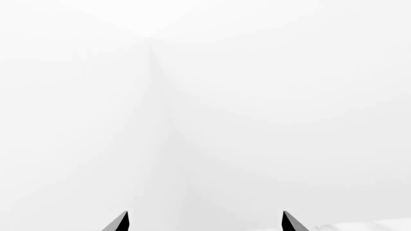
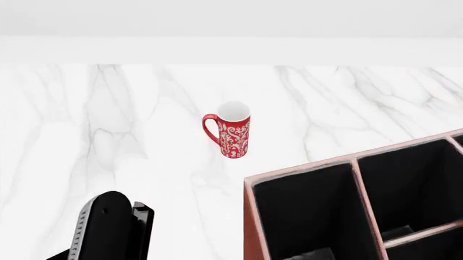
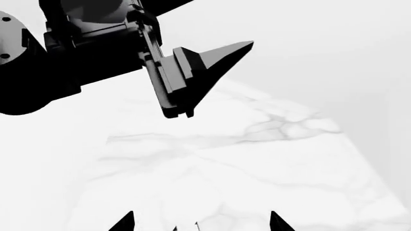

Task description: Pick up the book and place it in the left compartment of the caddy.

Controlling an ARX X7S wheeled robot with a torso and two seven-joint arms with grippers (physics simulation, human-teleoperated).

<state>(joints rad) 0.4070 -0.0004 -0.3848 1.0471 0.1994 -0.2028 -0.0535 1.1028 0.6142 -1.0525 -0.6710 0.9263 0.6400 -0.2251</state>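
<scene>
Both the left claw and right claw are spread and empty; the book shows nowhere, so its direction cannot be told, with the caddy lower right.

A white marble table meets plain white walls.

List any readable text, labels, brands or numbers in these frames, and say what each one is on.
None can be read in any view.
The red mug carries only a white scroll pattern, no letters.
The caddy, the marble table and the left gripper show no markings.
The left wrist view shows only blank white walls and fingertips.
</scene>
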